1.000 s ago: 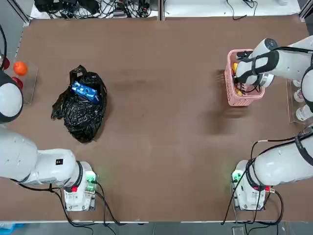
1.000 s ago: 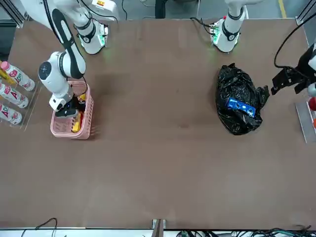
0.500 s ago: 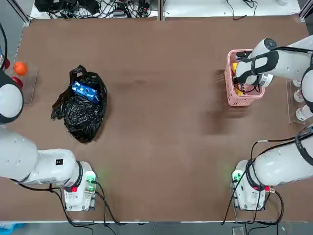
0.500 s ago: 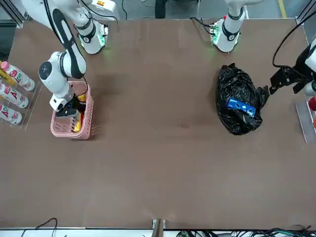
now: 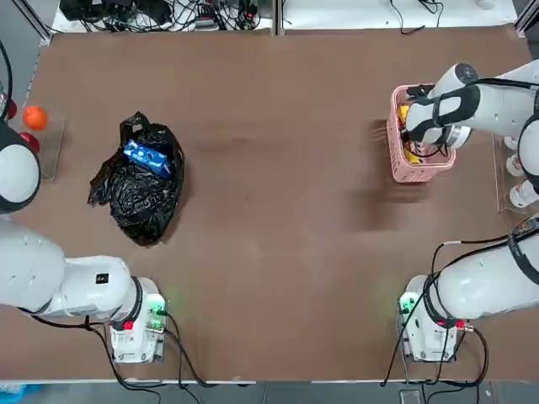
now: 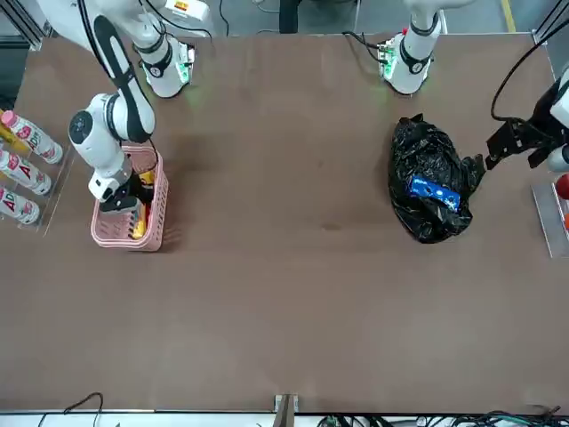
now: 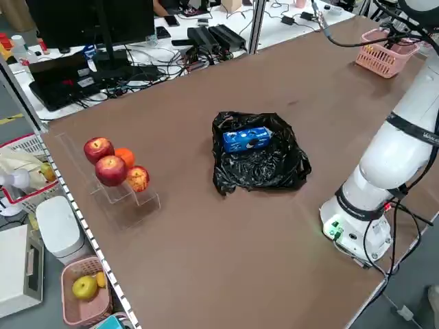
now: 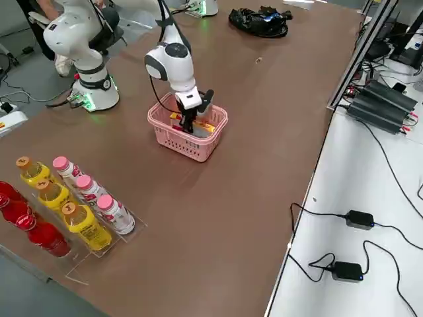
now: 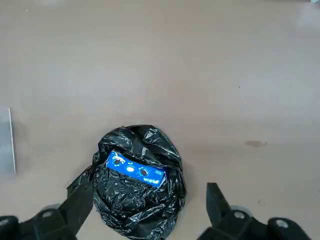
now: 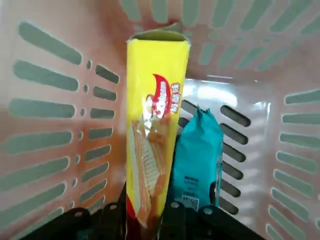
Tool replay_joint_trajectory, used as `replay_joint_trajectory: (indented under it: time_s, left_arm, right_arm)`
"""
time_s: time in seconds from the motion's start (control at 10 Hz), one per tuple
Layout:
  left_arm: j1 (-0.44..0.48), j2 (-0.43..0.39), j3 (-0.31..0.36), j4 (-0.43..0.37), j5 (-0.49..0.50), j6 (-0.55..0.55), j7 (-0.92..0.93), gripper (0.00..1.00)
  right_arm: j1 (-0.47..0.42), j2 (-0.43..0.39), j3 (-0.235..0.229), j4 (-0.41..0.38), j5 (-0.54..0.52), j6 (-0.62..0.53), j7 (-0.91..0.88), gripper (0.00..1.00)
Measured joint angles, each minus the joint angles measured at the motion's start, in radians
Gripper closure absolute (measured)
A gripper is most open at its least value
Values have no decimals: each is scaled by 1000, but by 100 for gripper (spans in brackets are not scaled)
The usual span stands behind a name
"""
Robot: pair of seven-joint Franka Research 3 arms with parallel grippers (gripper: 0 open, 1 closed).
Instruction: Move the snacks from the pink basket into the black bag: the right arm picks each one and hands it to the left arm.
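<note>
Table [image 5: 278, 210]: R gripper [image 10: 142, 212] clamped on yellow snack [image 10: 152, 135].

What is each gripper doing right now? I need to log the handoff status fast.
Left gripper: open, empty, above the black bag.
Right gripper: down in the pink basket, shut on the yellow snack.

Even, bright light from overhead falls on the brown table [image 5: 278, 210]; shadows are soft and short, one lying just beside the pink basket [image 5: 397, 164]; the black bag [image 5: 139, 189] shows small glints on its wrinkles; the right wrist view is soft and blurred up close, with glare on the basket floor.
</note>
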Motion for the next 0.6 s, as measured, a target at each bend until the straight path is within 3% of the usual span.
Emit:
replay_joint_trajectory:
  time_s: [0.2,0.5,0.6]
  left_arm:
    - [3,1,1,0,0,0,0,0]
    - [4,7,2,0,0,0,-1,0]
    - [5,9,2,0,0,0,-2,0]
  right_arm:
    - [-2,-9,-2,45,0,-105,-8,74]
    - [-54,-31,-8,198,9,-403,-75,74]
    - [-70,-33,-10,229,11,-455,-102,74]
